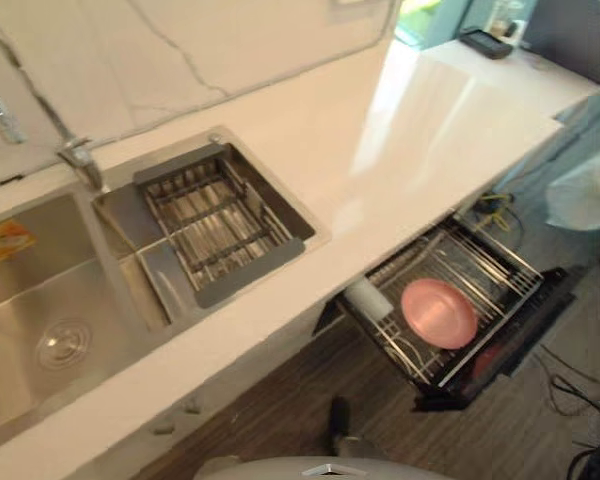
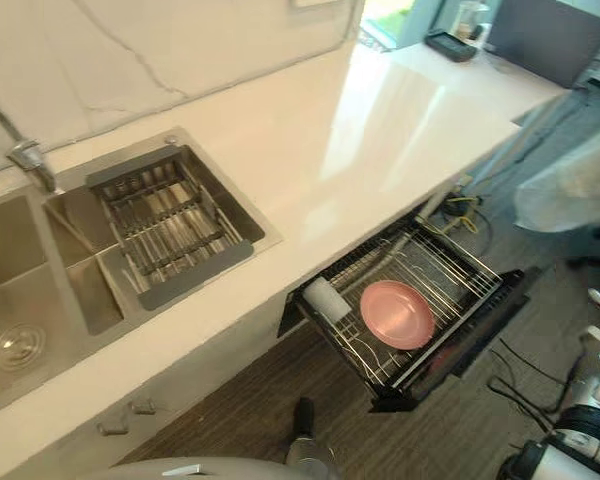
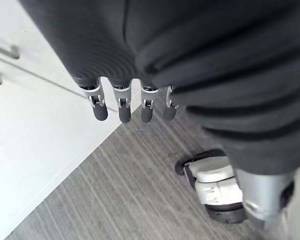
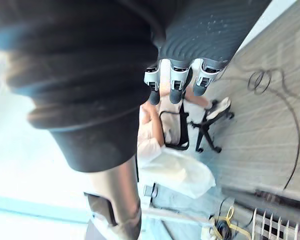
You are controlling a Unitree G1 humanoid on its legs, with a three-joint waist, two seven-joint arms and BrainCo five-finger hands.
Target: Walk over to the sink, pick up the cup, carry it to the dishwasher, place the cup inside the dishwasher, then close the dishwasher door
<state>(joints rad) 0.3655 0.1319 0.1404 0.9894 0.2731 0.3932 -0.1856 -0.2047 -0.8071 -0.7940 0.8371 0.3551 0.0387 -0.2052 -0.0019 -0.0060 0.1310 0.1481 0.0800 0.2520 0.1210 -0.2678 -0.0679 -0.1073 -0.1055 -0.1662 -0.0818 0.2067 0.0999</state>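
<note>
Long white worktop [image 1: 410,130], sink [image 1: 40,290] at its left end. Dishwasher [image 1: 525,325] is open under the front edge. Pink plate [image 1: 438,312] in the rack, cup [image 1: 368,298] lying at the rack's left edge. Left hand [image 3: 120,107] and right hand [image 4: 172,82] hang empty, fingers loose.

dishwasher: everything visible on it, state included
The dishwasher is a pull-out drawer under the white countertop, to the right of the sink. It stands pulled out and open, its dark front outermost over the wood-look floor. Inside is a metal wire rack. A pink plate lies in the middle of the rack, and a white cup sits at the end nearest the sink.
</note>
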